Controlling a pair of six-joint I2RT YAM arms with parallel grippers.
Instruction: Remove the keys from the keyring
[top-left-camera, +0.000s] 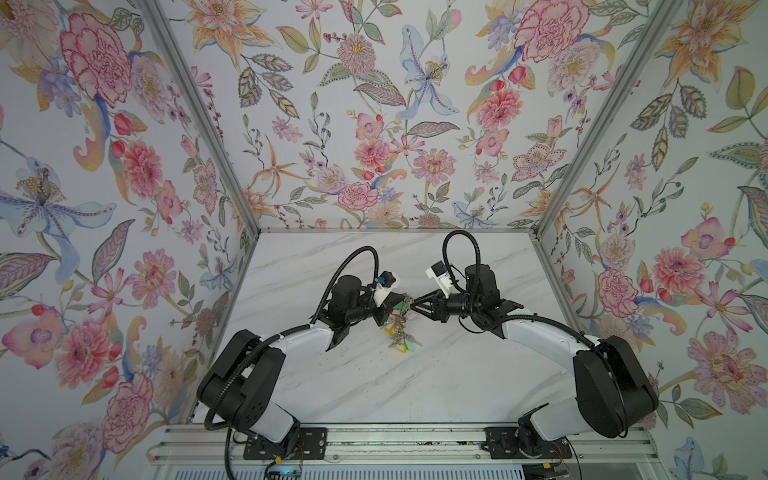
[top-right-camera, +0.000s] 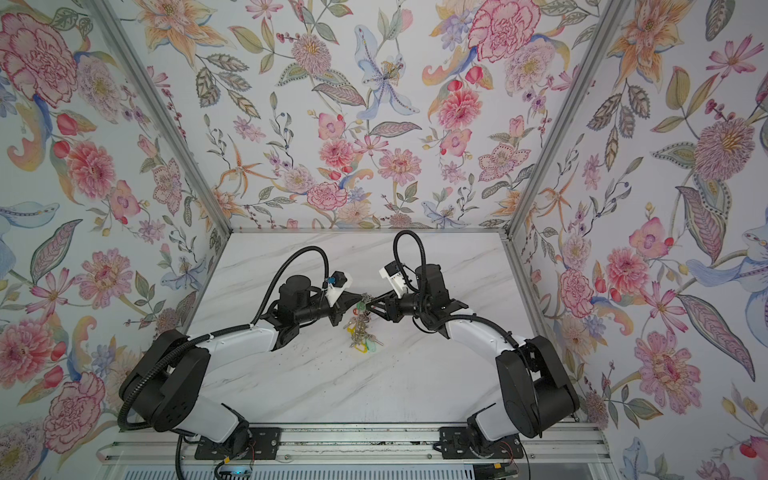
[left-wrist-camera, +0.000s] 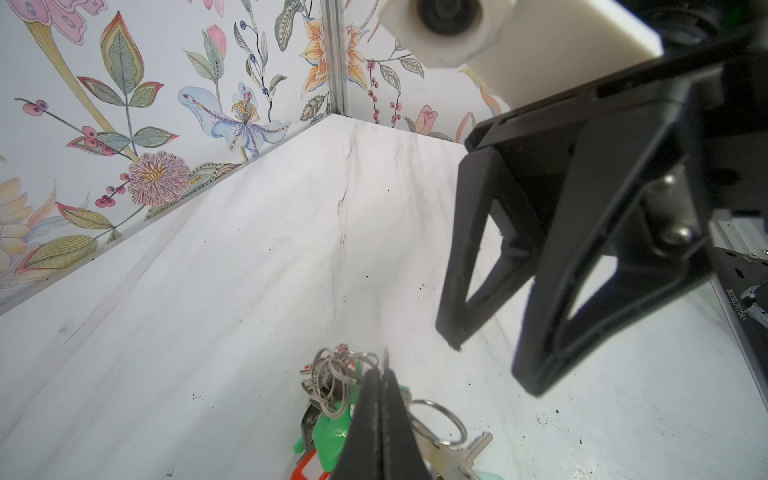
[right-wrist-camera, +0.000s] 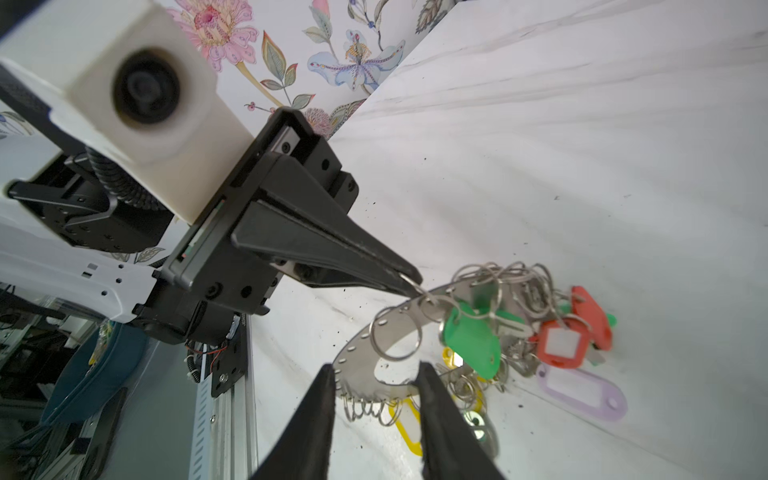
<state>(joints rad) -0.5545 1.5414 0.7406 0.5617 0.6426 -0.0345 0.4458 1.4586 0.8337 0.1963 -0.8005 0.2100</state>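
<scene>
Left hand (right-wrist-camera: 409, 282) is pressed together, pinching a small wire split ring (right-wrist-camera: 432, 301) at the rim of the large flat grey metal keyring disc (right-wrist-camera: 370, 353). Right hand (right-wrist-camera: 376, 382) is part-spread, its fingers straddling the disc's near rim, contact unclear. Tagged silvery keys (right-wrist-camera: 515, 328) hang just beyond it, over the white marble surface (right-wrist-camera: 582, 166).

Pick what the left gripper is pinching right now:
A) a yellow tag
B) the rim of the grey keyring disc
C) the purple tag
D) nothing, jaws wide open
B: in the right wrist view the left gripper is shut, its tips on the edge of the keyring; the purple tag hangs with the bunch of keys.
</scene>
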